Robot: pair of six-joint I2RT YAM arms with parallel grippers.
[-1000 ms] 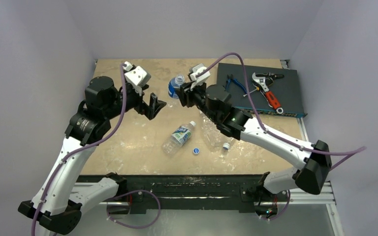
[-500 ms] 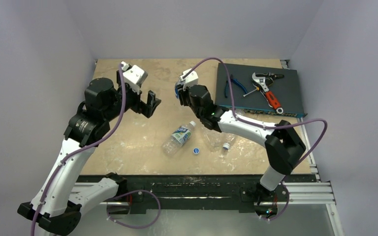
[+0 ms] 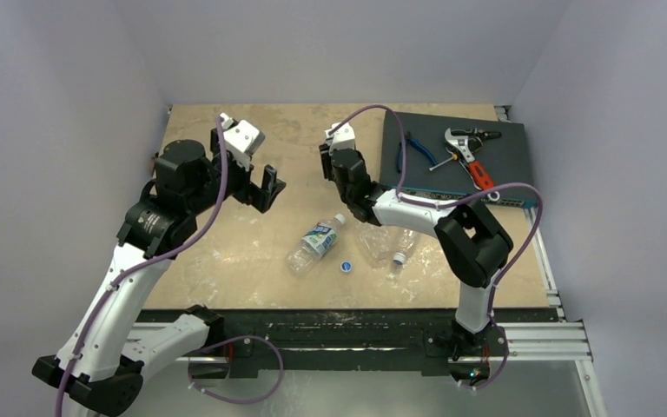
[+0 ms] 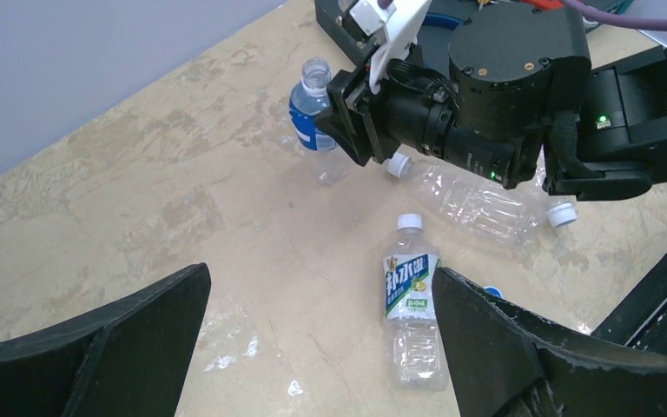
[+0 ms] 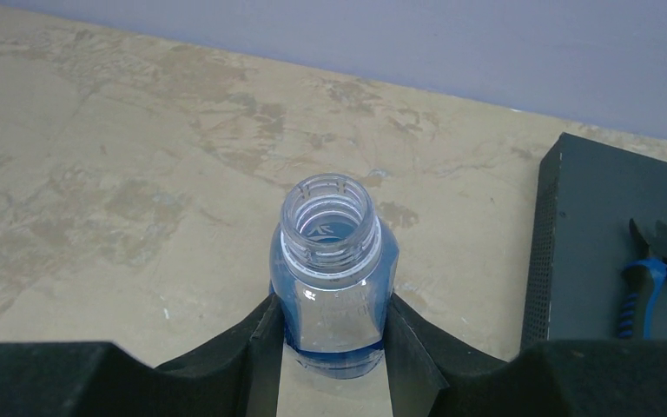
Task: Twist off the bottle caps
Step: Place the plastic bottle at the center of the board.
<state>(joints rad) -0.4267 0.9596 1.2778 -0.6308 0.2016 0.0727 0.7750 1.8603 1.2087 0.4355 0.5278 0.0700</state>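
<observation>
Okay, right gripper [image 5: 333, 334] is clamped on the blue-label bottle [image 5: 333, 261]: one finger [image 5: 260, 347] pressed on each side, high on the body. That bottle stands upright on the table [image 3: 226, 252] toward the far side, near the left edge of the dark box [image 3: 504, 174]. Its neck is open and the threads are bare. Left gripper [image 4: 319, 278] is raised above the table left of centre, jaws spread wide with nothing between them, well apart from every bottle. Near the middle of the table the labelled bottle [image 4: 410, 313] lies on its side, green and white label up, with its white cap [image 4: 409, 221] screwed on and pointing toward the far side. Just right of it, under the right arm, lies the crinkled clear bottle [image 4: 473, 204], unlabelled and on its side. One white screw cap [image 4: 561, 214] shows at its near end and another white one [image 4: 394, 165] at the far end by the right wrist. Can't tell if that is one body or two lying together. A loose blue cap [image 3: 345, 266] sits flat on the table between the labelled bottle and the crinkled clear bottle, touching neither. On the dark box lie an adjustable wrench [image 3: 469, 161] with a red handle and blue-handled pliers [image 3: 415, 149], apart from each other.
</observation>
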